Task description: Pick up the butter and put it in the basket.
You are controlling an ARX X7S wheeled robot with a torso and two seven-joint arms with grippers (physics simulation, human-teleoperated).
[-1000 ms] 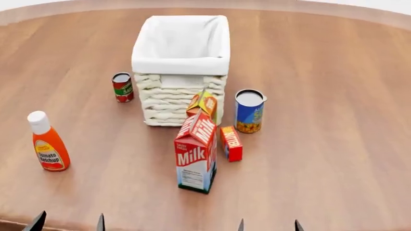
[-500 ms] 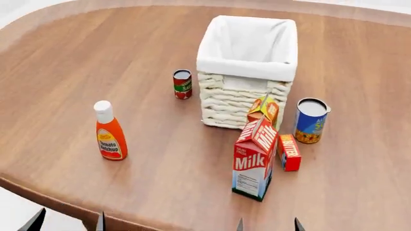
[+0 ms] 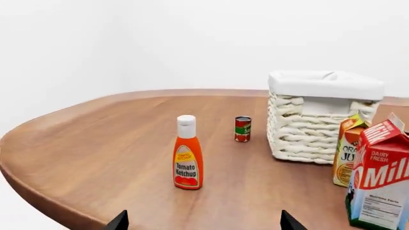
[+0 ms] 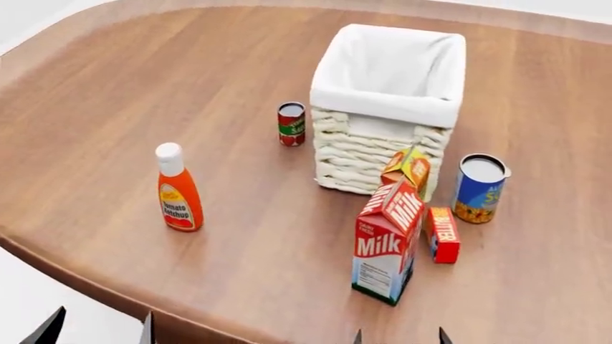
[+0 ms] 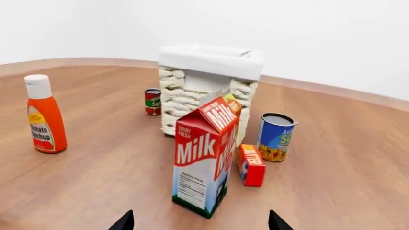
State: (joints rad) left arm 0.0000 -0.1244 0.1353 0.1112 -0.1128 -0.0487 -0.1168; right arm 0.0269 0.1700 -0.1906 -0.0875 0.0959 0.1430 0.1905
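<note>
Butter (image 4: 442,234) lies on wooden table (image 4: 143,107), just right of milk carton (image 4: 388,242), in front of blue can (image 4: 478,188). Basket (image 4: 388,107) stands behind, orange juice carton (image 4: 408,169) against its front wall. Ketchup bottle (image 4: 179,188) and small red can (image 4: 291,123) sit left. Left gripper (image 4: 100,331) and right gripper (image 4: 399,337): only fingertips visible at bottom edge, spread apart, empty.

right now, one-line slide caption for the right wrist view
Milk carton stands in front, butter beside it, blue can and basket behind, ketchup bottle off apart.
</note>
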